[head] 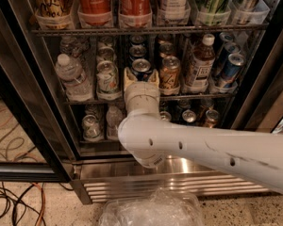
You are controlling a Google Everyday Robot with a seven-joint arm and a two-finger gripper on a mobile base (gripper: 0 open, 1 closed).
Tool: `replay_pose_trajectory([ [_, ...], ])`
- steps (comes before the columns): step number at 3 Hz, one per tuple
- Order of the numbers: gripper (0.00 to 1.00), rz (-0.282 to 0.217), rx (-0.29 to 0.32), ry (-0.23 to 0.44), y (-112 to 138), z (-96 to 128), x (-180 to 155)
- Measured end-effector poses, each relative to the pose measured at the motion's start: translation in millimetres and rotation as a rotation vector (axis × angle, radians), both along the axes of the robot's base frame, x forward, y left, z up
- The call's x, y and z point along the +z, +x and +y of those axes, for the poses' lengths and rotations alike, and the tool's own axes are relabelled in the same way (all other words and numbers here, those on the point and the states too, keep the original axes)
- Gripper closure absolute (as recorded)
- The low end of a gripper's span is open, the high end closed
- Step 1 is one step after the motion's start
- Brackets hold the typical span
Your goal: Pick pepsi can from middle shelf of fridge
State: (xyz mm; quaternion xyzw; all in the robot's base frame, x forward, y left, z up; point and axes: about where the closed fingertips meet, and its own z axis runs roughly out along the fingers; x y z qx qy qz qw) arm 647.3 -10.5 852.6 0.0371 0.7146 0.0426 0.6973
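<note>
On the middle shelf (80, 100), pincer (141, 77) flanks dark-blue, silver-topped pepsi can (141, 66).

- Middle shelf (184, 97): wire rack; front row L to R was water bottle (70, 76), pale can (107, 78), pepsi can (141, 66), golden-brown can (170, 75), white-capped bottle (201, 65), blue-silver can (230, 67).
- More cans stood behind.
- Gripper (141, 75) was at pepsi can, shelf front centre.
- Speckled floor (52, 211) carried fridge (104, 171), cables (9, 204), clear plastic (151, 211).
</note>
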Motion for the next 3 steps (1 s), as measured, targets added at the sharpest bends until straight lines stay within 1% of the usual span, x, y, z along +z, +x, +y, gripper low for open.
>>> replay_pose_trajectory([
  [1,0.38,-0.013,0.014,-0.006,17,6,0],
  [2,0.57,-0.021,0.013,-0.005,32,7,0],
  [3,0.80,-0.021,0.013,-0.004,32,7,0],
])
